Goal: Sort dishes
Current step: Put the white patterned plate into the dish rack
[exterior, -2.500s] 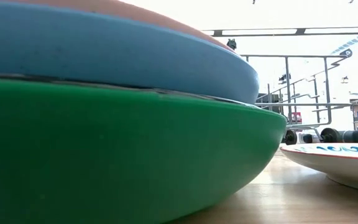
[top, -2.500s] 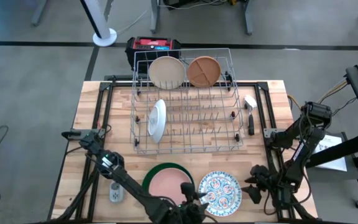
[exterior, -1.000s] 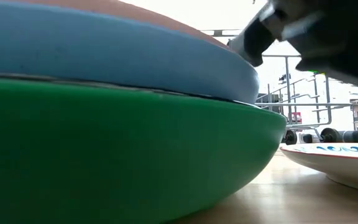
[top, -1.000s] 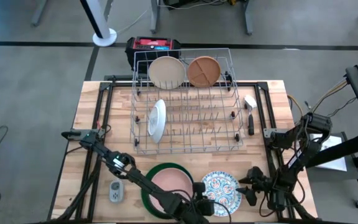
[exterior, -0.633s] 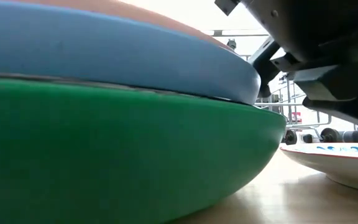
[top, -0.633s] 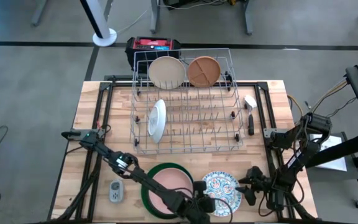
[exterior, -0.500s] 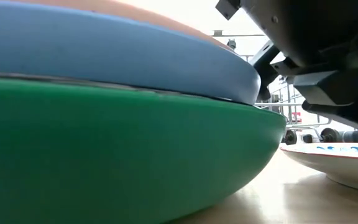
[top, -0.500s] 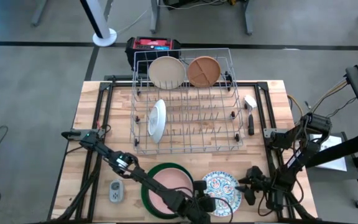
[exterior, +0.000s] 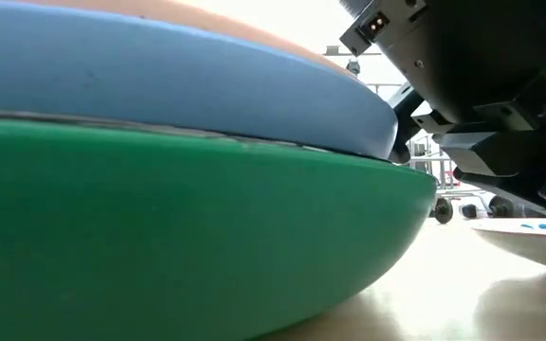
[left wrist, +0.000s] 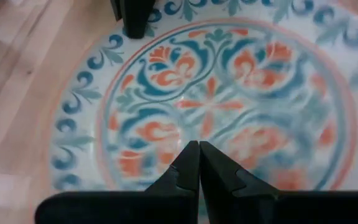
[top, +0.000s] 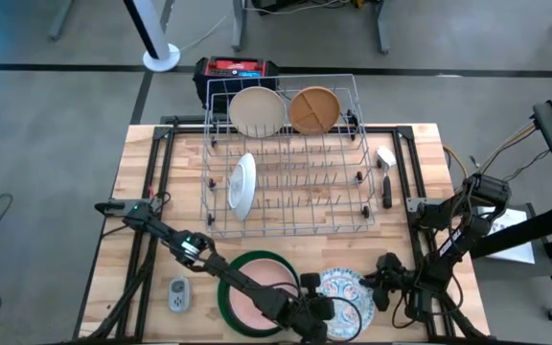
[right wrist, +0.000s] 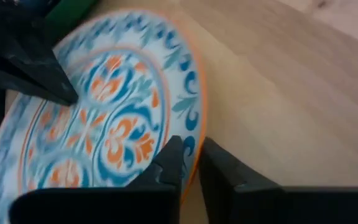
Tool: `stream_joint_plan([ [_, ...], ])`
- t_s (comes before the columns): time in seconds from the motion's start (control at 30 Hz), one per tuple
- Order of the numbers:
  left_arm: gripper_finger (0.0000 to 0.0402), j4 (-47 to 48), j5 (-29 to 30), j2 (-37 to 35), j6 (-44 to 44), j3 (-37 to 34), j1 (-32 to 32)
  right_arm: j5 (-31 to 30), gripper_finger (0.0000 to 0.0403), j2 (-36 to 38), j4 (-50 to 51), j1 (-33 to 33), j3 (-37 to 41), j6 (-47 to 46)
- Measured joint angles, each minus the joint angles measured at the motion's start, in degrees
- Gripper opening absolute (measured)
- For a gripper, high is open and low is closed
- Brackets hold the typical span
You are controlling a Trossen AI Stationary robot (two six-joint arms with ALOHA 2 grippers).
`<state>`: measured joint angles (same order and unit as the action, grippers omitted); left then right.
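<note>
Right fingers [right wrist: 188, 163] pinching patterned plate [top: 345, 294]; three dishes in wire rack [top: 286, 182].

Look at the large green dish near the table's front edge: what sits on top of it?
In the green dish lies a blue dish, seen edge-on in the low view, with a pink dish on top. The left arm crosses over the stack. Anything beneath the pink dish is covered from above.

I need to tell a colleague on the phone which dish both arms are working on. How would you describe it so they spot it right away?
Start at the silver wire rack at the back of the table, then come to the near edge, where a stack on a large green dish sits. Just right of it lies the patterned plate, between the left gripper and the right gripper. It is the only dish with blue and orange floral ornament.
</note>
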<state>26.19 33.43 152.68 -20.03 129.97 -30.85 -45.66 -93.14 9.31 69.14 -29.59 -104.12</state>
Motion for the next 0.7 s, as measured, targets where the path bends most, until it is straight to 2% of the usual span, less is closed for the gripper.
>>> stream_joint_plan([
  [0.3,0.0,0.1,0.5,0.0,0.0,0.0,0.3,-0.4,0.0003,1.1,1.6,0.0,0.5,0.9],
  [0.6,0.0,0.0,2.1,0.0,6.0,4.8,0.3,-0.2,0.0001,8.0,12.2,0.0,0.0,5.5],
  [0.7,0.0,0.1,5.8,-0.5,6.9,4.9,0.5,-0.9,0.0,10.2,14.7,0.0,-0.7,8.7],
])
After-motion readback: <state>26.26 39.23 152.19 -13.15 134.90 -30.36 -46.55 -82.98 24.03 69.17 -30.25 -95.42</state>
